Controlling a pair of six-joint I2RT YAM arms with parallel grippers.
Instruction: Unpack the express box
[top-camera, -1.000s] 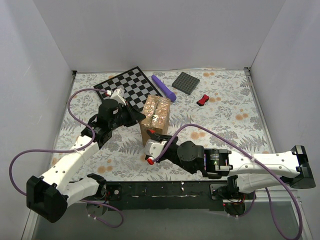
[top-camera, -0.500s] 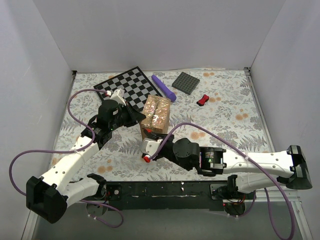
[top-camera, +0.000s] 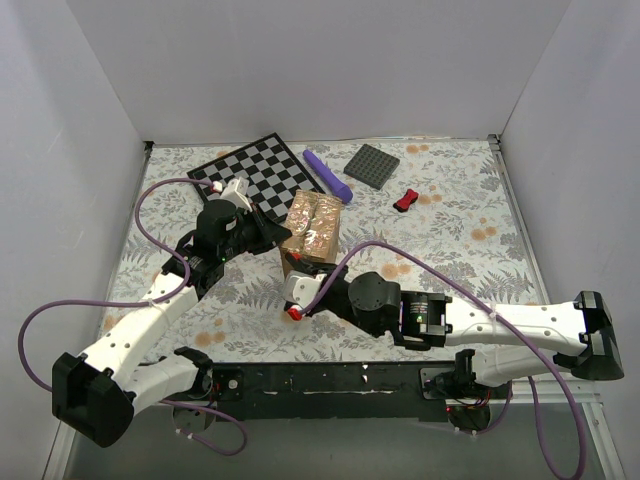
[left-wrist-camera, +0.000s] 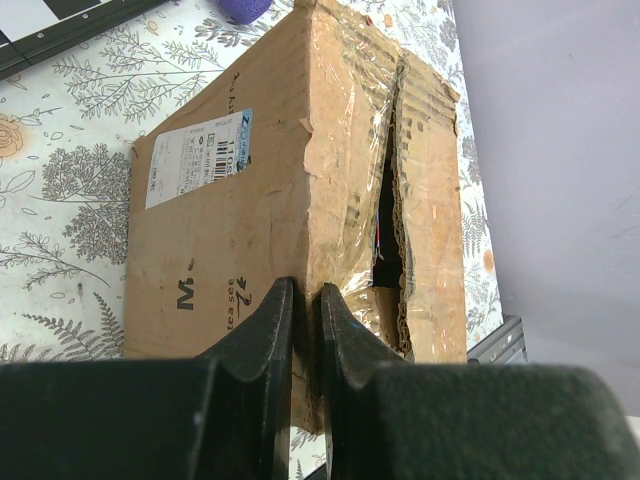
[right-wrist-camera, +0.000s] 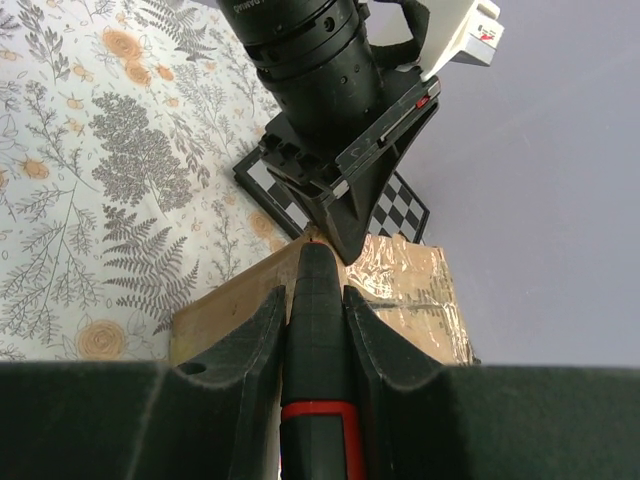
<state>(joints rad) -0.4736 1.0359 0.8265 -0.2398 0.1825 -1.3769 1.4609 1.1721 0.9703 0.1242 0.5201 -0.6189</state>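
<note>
The express box (top-camera: 314, 226) is a brown carton with glossy tape, standing mid-table. Its taped top (left-wrist-camera: 350, 150) is split along the seam, and something dark shows inside the slit. My left gripper (left-wrist-camera: 305, 292) is shut, its tips pinching the box's left edge; it also appears in the top view (top-camera: 272, 232). My right gripper (right-wrist-camera: 315, 295) is shut on a black tool with a red band (right-wrist-camera: 318, 340). The tool's tip reaches the box's near top edge (right-wrist-camera: 400, 285), right below the left gripper's fingers (right-wrist-camera: 350, 215).
A chessboard (top-camera: 255, 170) lies behind the left arm. A purple object (top-camera: 328, 174), a dark grey square plate (top-camera: 372, 165) and a small red piece (top-camera: 405, 200) lie at the back. White walls close in three sides.
My right arm has shifted a little to the left and in toward the box with the tool. The left arm and the box have stayed put.
</note>
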